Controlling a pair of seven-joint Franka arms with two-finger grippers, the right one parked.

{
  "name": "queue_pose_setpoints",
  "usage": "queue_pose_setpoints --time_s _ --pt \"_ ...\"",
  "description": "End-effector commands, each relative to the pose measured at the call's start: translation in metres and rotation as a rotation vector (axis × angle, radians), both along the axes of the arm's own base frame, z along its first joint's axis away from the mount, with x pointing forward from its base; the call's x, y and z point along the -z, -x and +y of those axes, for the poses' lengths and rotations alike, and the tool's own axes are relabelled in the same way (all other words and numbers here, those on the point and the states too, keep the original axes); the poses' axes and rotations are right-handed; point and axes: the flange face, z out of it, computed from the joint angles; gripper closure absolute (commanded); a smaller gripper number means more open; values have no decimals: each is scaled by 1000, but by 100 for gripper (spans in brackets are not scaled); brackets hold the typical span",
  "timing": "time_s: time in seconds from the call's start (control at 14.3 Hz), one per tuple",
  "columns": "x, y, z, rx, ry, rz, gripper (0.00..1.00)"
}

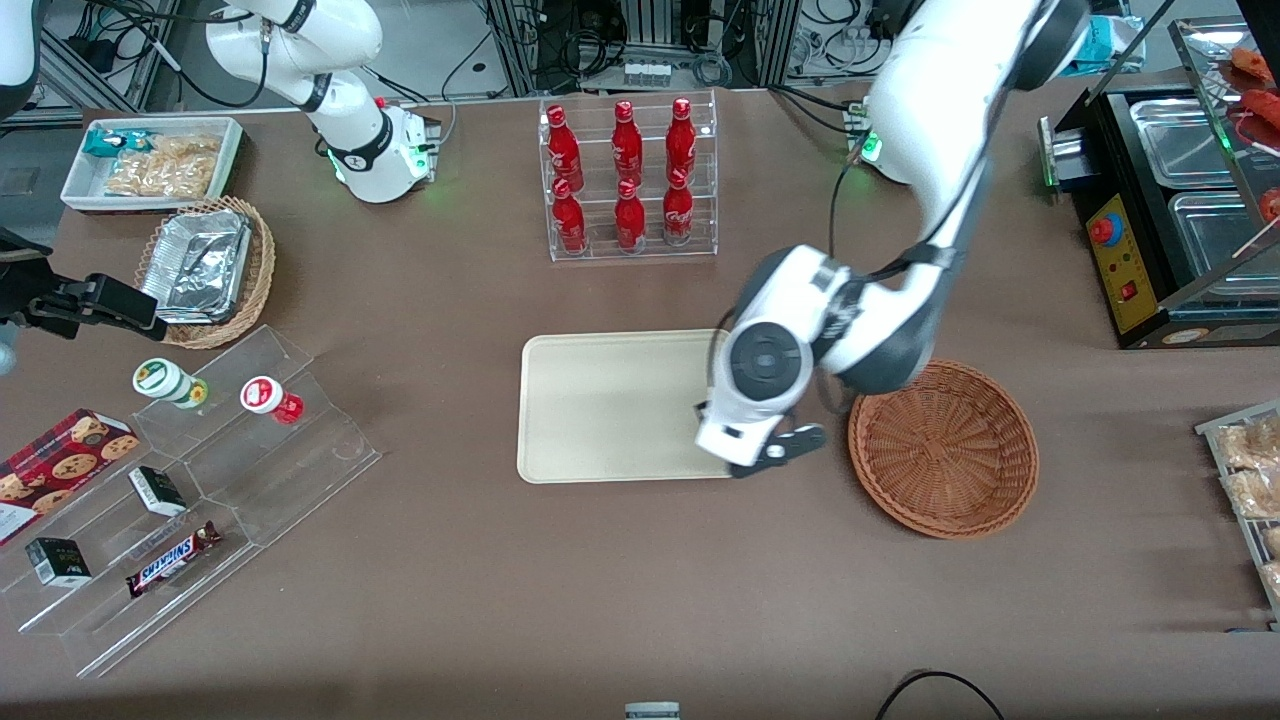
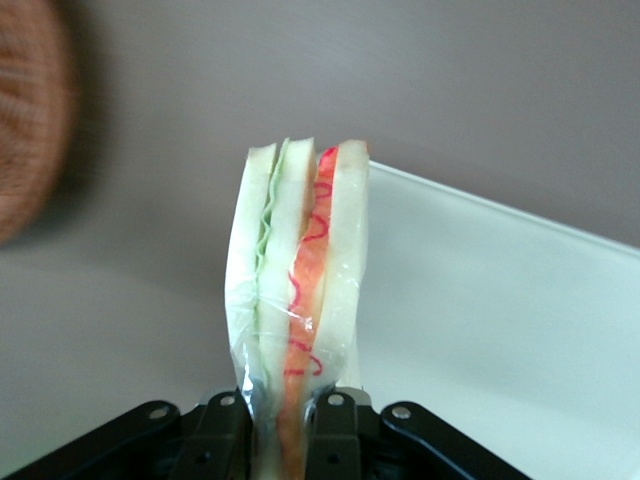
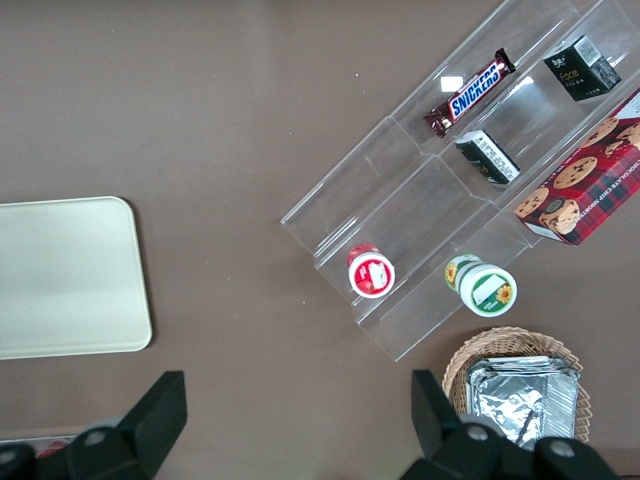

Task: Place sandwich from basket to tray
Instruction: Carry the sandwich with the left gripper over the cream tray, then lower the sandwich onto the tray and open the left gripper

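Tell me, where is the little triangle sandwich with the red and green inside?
The triangular clear-wrapped sandwich is pinched in the left arm's gripper, held above the table at the cream rectangular tray's edge, beside the reddish-brown wicker basket.

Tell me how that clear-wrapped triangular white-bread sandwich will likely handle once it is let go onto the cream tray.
The clear-wrapped triangular white-bread sandwich, clamped in the gripper, looks soft, so probably squashes easily. Its film looks glossy, maybe slippery. Released on edge over the cream tray, the narrow wedge would likely tip flat.

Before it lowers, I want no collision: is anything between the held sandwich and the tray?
Nothing visible. The gripper is shut on the sandwich over the tray's edge nearest the basket, and the tray surface in view is bare.
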Motion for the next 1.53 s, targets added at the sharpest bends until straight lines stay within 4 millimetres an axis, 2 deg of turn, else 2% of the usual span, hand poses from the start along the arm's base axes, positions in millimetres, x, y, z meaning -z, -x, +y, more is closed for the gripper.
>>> queue_pose_setpoints --time_s 0.0,0.21,0.28,0.56,0.7,0.84,0.91,0.98,1.05,1.12,1.26,1.4,1.47 --pt "24 1 -46 54 79 -7 79" --pt "38 29 -79 202 122 25 79" --pt "52 39 -90 233 121 31 79" --pt "85 54 -114 286 109 -21 78" --pt "100 58 -116 306 78 -31 78" --pt "105 58 -115 309 65 -30 71" --pt "105 59 -115 310 62 -26 54" --pt "99 58 -114 308 63 -29 18" --pt "89 57 -113 304 63 -33 0" --pt "73 54 -109 298 61 -29 0" --pt "21 43 -93 277 69 -43 0" --pt "-34 27 -60 244 60 -41 0" --pt "-55 18 -35 218 38 -23 0"
